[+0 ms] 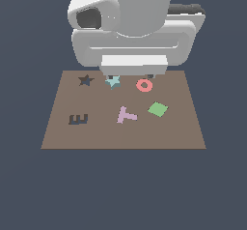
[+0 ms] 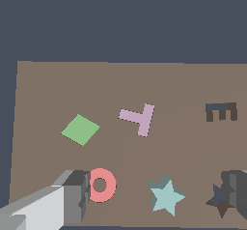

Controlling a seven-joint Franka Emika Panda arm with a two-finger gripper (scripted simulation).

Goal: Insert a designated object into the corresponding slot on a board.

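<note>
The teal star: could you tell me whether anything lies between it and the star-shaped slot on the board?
Nothing visible does. The teal star lies flat on the board, and the stretch to the star-shaped slot is bare. The pink ring sits on the star's far side, away from the slot. The gripper straddles the star, open.

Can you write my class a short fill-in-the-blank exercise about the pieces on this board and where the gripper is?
1. The gripper has one finger on each side of the teal ____ piece.
2. The ring on the board is coloured ____.
3. The two dark recesses are a star slot and a letter ____.
4. The square is coloured ____.

Missing words: star; pink; E; green
</note>
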